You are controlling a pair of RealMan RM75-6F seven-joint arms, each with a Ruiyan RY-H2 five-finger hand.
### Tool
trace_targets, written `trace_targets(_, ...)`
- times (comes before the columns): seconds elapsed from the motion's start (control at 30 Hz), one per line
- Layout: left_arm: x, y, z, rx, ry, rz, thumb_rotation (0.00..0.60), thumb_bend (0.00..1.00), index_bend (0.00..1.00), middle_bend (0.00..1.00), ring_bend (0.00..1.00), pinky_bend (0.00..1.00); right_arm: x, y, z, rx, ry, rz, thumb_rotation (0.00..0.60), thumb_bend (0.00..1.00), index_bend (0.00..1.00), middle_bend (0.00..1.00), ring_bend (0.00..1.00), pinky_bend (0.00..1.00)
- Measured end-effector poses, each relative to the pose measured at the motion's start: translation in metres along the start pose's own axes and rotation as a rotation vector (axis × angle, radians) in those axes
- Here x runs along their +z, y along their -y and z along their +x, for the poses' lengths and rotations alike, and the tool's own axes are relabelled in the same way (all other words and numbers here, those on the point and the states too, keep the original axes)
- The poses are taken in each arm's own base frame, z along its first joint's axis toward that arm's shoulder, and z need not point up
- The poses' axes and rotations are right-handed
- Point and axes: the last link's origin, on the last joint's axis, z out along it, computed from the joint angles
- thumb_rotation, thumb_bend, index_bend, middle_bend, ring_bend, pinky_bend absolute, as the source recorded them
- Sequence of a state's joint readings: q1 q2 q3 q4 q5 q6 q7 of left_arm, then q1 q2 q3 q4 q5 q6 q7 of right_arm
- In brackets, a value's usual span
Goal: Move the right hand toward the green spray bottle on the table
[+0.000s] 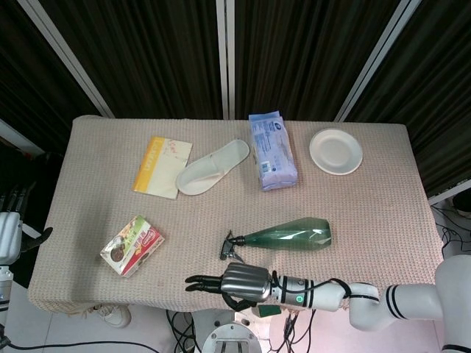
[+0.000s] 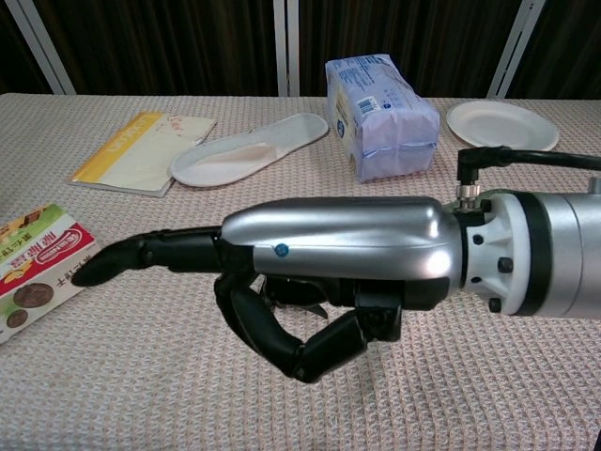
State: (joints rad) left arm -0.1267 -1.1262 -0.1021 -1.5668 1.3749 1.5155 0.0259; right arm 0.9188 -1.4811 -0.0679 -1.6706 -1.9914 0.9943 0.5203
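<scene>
The green spray bottle (image 1: pixel 285 236) lies on its side in the front middle of the table, black nozzle (image 1: pixel 231 247) pointing left. My right hand (image 1: pixel 234 282) hovers at the table's front edge, just nearer than the nozzle and apart from the bottle. Its fingers reach left, with nothing in them. In the chest view the right hand (image 2: pixel 319 249) fills the middle and hides almost the whole bottle. My left hand (image 1: pixel 10 226) hangs beyond the table's left edge, fingers extended and empty.
A snack box (image 1: pixel 132 245) sits front left on the table (image 1: pixel 383 220). Across the back lie a yellow booklet (image 1: pixel 162 166), a white slipper (image 1: pixel 213 166), a blue wipes pack (image 1: pixel 271 151) and a white plate (image 1: pixel 335 151).
</scene>
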Motion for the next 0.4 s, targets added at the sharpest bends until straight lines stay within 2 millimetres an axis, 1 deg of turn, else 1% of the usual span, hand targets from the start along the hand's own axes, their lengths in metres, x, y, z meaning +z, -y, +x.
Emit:
trace_targets(0.2, 0.003, -0.003, -0.003, -0.007, 0.001, -0.008, 0.600, 0.13, 0.09, 0.12, 0.08, 0.18, -0.010, -0.001, 0.010, -0.038, -0.136, 0.006, 0.600, 1.00, 0.00, 0.00, 0.56, 0.99)
trace_targets(0.4, 0.009, -0.007, -0.002, -0.005, -0.003, -0.021, 0.600, 0.13, 0.09, 0.12, 0.08, 0.17, -0.015, -0.004, 0.011, -0.052, -0.181, -0.012, 0.600, 1.00, 0.00, 0.00, 0.56, 0.99)
